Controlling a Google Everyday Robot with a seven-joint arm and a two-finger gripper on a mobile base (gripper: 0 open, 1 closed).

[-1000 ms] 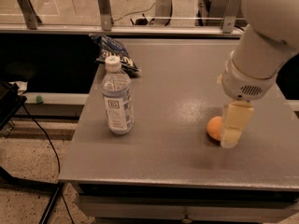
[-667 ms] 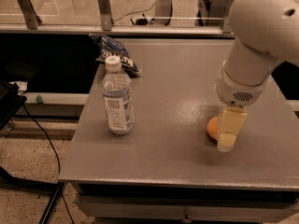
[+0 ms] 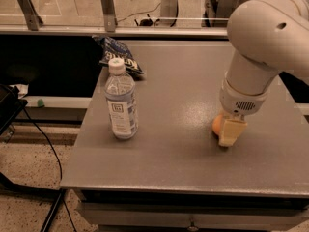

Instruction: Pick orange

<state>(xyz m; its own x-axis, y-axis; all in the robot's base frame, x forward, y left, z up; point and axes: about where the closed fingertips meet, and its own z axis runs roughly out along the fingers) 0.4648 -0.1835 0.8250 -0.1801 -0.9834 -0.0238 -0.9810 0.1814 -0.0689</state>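
1. The gripper (image 3: 231,133) is low down on the right part of the gray table (image 3: 174,91), right at the table top.
2. It points down. I cannot tell if it is wide, narrow or holding something. Only its pale front shows.
3. The orange (image 3: 217,124) sits on the table. It is right against the gripper, on the side toward the bottle. The gripper hides part of it.
4. The big white arm (image 3: 265,37) comes down from the top right corner to the gripper.
5. A clear bottle (image 3: 120,105) stands up straight on the left part of the table, well apart from the orange. It has a white cap (image 3: 116,65) and a label.
6. A dark bag (image 3: 116,52) lies flat at the far left corner of the table, behind the bottle.
7. A black cord (image 3: 46,139) runs over the speckled floor (image 3: 24,211) to the left of the table.
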